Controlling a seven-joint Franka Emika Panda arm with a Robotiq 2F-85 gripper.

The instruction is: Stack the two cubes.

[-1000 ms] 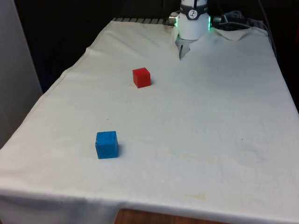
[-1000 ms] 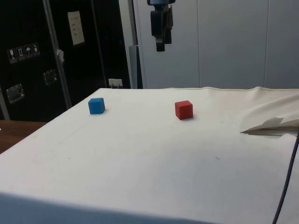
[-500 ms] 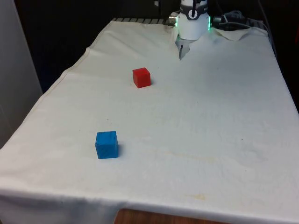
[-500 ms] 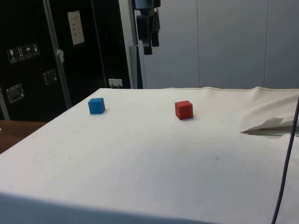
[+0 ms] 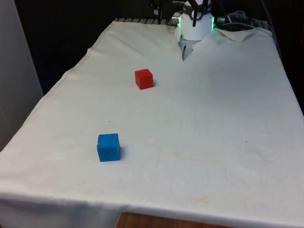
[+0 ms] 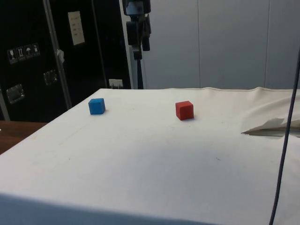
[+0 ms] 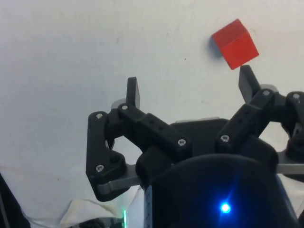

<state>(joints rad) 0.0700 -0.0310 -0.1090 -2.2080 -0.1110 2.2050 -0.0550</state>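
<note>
A red cube [image 5: 144,79] sits on the white cloth in the far half of the table, towards the front view's left. The blue cube [image 5: 109,147] stands nearer the front edge, also on the left. They are well apart. In the side view the red cube [image 6: 184,110] is right of the blue cube [image 6: 96,106]. My gripper [image 6: 138,54] hangs high above the table, closer to the red cube than to the blue one. In the wrist view the gripper [image 7: 190,88] is open and holds nothing, with the red cube [image 7: 235,43] just beyond one fingertip [image 7: 247,81].
The cloth is rucked into a raised fold [image 5: 186,47] by the robot base [image 5: 195,26]; the same fold [image 6: 269,126] shows in the side view. A dark cable [image 6: 286,136] hangs down at the side view's right. The table's left edge [image 5: 57,90] falls away.
The gripper has moved to the side view's left, from above the red cube towards the blue one, and sunk slightly. Both cubes have stayed put.
</note>
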